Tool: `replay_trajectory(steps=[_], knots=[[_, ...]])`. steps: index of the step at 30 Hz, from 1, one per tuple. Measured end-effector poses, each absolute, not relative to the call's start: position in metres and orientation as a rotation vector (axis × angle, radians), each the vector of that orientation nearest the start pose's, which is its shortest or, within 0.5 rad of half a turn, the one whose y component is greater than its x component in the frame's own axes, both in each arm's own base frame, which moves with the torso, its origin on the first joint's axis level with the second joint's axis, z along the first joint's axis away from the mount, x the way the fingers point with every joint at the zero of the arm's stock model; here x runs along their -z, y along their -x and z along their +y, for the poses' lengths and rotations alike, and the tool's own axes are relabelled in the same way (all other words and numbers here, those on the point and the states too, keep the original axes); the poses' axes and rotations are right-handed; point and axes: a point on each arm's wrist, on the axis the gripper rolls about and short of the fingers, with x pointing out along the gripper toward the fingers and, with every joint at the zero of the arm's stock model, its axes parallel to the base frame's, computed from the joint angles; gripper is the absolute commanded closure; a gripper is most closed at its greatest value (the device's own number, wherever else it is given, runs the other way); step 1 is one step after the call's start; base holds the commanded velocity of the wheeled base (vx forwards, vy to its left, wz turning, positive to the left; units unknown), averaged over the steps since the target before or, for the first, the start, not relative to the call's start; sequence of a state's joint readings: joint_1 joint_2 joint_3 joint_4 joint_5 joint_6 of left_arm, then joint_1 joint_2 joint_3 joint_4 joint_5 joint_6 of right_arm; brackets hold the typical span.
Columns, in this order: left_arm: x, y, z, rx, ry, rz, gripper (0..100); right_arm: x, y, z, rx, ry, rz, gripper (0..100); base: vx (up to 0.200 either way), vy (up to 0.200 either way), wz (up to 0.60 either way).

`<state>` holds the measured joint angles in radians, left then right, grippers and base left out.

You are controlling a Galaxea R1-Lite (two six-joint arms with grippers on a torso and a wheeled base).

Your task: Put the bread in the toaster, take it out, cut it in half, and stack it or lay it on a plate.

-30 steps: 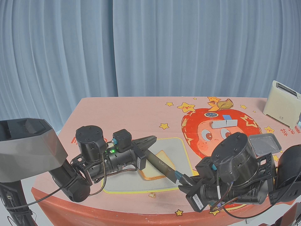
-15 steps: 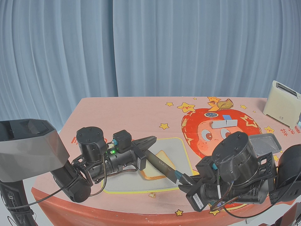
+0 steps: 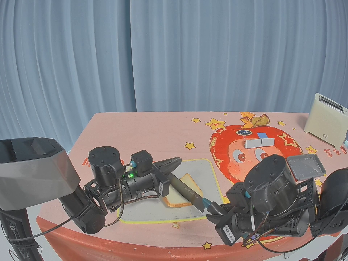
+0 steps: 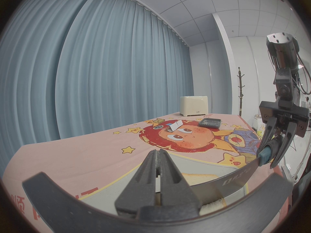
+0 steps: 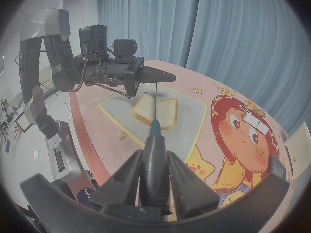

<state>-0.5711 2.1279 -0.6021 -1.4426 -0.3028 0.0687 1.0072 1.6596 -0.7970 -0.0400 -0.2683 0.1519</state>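
Note:
A slice of bread (image 3: 191,183) lies on the grey cutting board (image 3: 206,169). The knife's blade (image 3: 185,192) lies diagonally across the slice. My right gripper (image 3: 214,211) is shut on the knife's dark handle (image 5: 155,169) at the board's near right corner. In the right wrist view the blade stands on edge across the middle of the bread (image 5: 144,106). My left gripper (image 3: 176,161) is shut with nothing in it, its tip just above the slice's far left edge, beside the blade's end. The left wrist view has the shut left gripper (image 4: 158,153), the blade (image 4: 230,180) and the right gripper (image 4: 274,148).
A cream toaster (image 3: 327,120) stands at the table's far right. A dark grey tray (image 3: 306,165) lies just behind my right arm. A crumb (image 3: 175,225) sits in front of the board, near the table's front edge.
My right wrist has sunk very slightly. The knife, the bread and my left arm stay where they were.

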Motion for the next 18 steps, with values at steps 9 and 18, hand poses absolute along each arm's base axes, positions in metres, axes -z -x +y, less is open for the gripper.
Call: replay_trajectory(steps=[9, 18], knots=[[-0.0726, -0.2867, -0.1912, 0.875, -0.076, 0.060, 100, -0.1430, -0.1483, 0.2234, -0.640, 0.356, 0.716, 100, 0.000, 0.000, 0.00], [-0.0722, -0.2865, -0.1901, 0.872, -0.076, 0.065, 100, -0.1438, -0.1482, 0.2235, -0.639, 0.356, 0.714, 100, 0.000, 0.000, 0.00]])
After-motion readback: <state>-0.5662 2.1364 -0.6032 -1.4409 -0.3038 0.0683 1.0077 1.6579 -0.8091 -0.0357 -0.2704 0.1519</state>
